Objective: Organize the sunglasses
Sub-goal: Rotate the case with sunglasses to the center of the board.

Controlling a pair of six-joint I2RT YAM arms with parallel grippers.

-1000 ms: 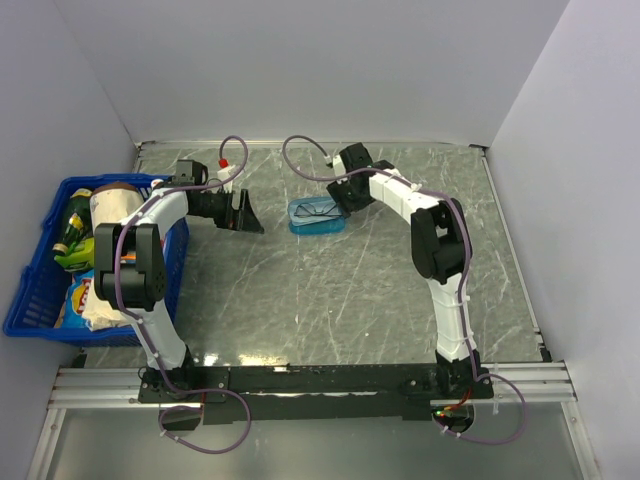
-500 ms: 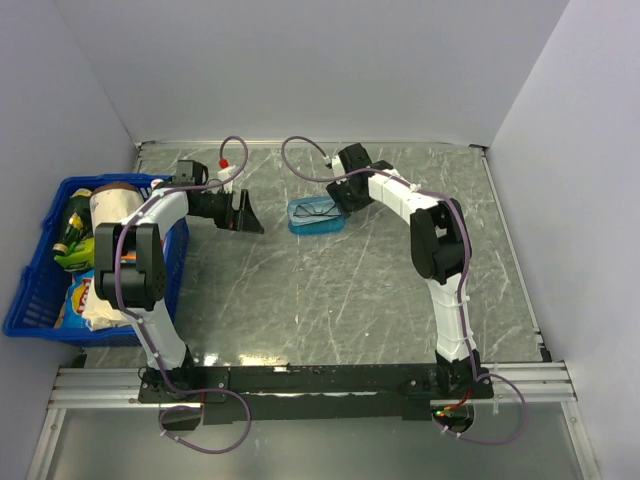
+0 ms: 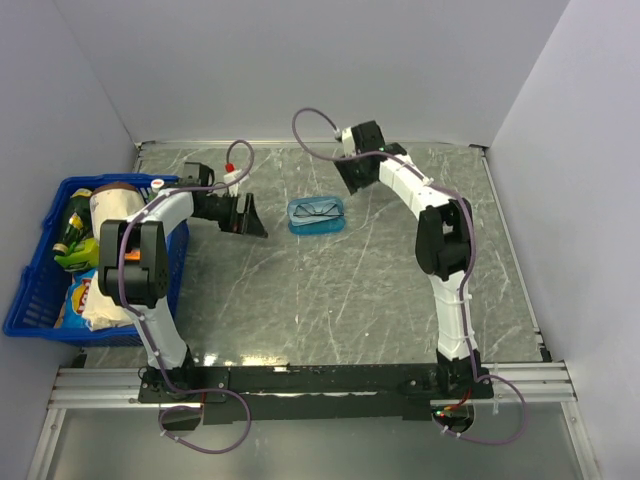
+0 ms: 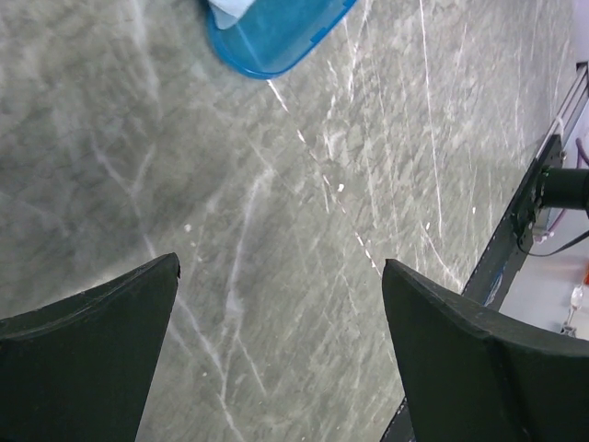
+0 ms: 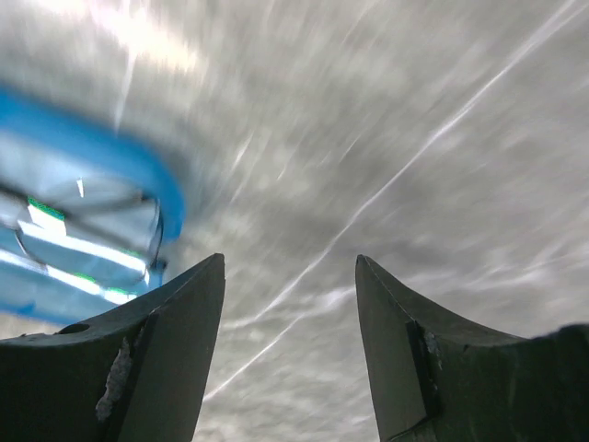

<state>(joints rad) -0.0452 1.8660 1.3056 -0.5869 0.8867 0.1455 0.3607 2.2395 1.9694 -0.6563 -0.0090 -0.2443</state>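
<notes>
The sunglasses (image 3: 318,209), a thin black wire frame, lie inside the open blue translucent case (image 3: 317,216) on the marble table. In the right wrist view a lens and its frame (image 5: 101,216) show inside the blurred case (image 5: 110,147) at the left. My right gripper (image 3: 349,178) hangs just behind and to the right of the case, apart from it. It (image 5: 290,259) is open, with bare table between the fingers. My left gripper (image 3: 250,215) sits left of the case, wide open (image 4: 280,262) and empty. The case's end (image 4: 276,37) shows at the top of the left wrist view.
A blue basket (image 3: 35,300) stands at the table's left edge, holding a bottle (image 3: 72,228), a round can (image 3: 112,205) and snack bags (image 3: 90,300). White walls close in the back and both sides. The arms' mounting rail (image 3: 300,380) runs along the near edge.
My right gripper has pulled up and back from the case, toward the far wall, leaving the sunglasses inside. The left arm barely moved.
</notes>
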